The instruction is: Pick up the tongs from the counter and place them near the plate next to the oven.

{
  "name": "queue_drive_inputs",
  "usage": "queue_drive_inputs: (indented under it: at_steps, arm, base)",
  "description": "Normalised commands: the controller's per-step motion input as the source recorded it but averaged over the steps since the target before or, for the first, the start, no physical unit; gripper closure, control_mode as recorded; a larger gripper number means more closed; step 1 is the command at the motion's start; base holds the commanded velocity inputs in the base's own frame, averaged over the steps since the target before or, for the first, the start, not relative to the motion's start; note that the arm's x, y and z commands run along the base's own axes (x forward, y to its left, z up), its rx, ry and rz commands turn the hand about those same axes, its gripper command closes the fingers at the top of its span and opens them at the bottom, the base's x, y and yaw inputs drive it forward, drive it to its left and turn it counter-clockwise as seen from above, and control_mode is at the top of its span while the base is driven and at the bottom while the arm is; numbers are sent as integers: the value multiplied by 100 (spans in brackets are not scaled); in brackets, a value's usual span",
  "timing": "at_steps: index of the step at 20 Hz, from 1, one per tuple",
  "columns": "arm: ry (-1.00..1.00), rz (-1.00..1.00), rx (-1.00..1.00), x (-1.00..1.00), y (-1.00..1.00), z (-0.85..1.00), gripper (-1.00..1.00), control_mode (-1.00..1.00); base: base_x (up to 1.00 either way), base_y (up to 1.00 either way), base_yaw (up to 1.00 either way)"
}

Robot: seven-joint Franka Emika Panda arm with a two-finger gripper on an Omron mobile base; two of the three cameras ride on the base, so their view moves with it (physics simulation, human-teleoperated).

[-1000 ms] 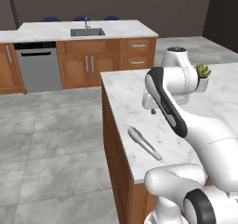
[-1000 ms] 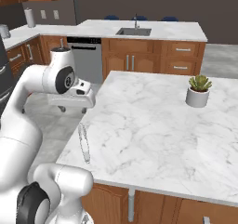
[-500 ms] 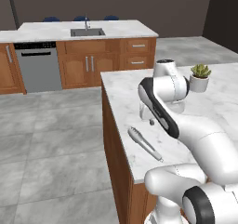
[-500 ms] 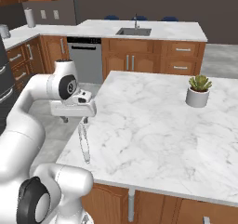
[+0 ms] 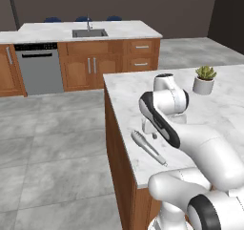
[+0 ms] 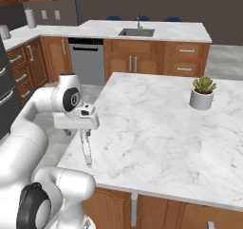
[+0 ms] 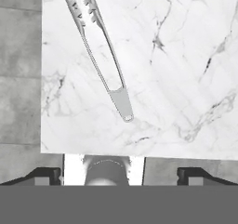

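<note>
The slim silver tongs point(image 5: 148, 148) lie flat on the white marble counter point(image 5: 214, 114), close to its near left edge. Seen from the right base, the tongs point(image 6: 86, 149) run lengthways just below my hand. My gripper point(image 5: 150, 130) hangs low above the counter, beside the tongs' far end, touching nothing. In the hand view the tongs point(image 7: 100, 56) slant across the marble point(image 7: 176, 56), their joined end nearest my gripper point(image 7: 119, 174). Its fingertips point(image 7: 44, 174) stand wide apart, open and empty. The plate is out of view.
A potted plant point(image 6: 202, 92) stands at the counter's far right. Behind, across grey floor point(image 5: 57, 148), runs a marble top with a steel sink point(image 5: 88, 32) and a dishwasher point(image 5: 40, 71). A black appliance front point(image 6: 4, 97) shows at the left edge.
The arm has bent down and swung the hand lower and nearer, from farther back above the counter's left side to just over the tongs' end. The tongs have not moved.
</note>
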Motion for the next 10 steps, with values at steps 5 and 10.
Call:
queue_drive_inputs:
  at_steps: [5, 10]
  arm:
    - [0, 4, 0, 0, 4, -35, -100, -100]
    - [0, 6, 0, 0, 2, -39, -100, -100]
  base:
    - [0, 0, 0]
    - [0, 0, 0]
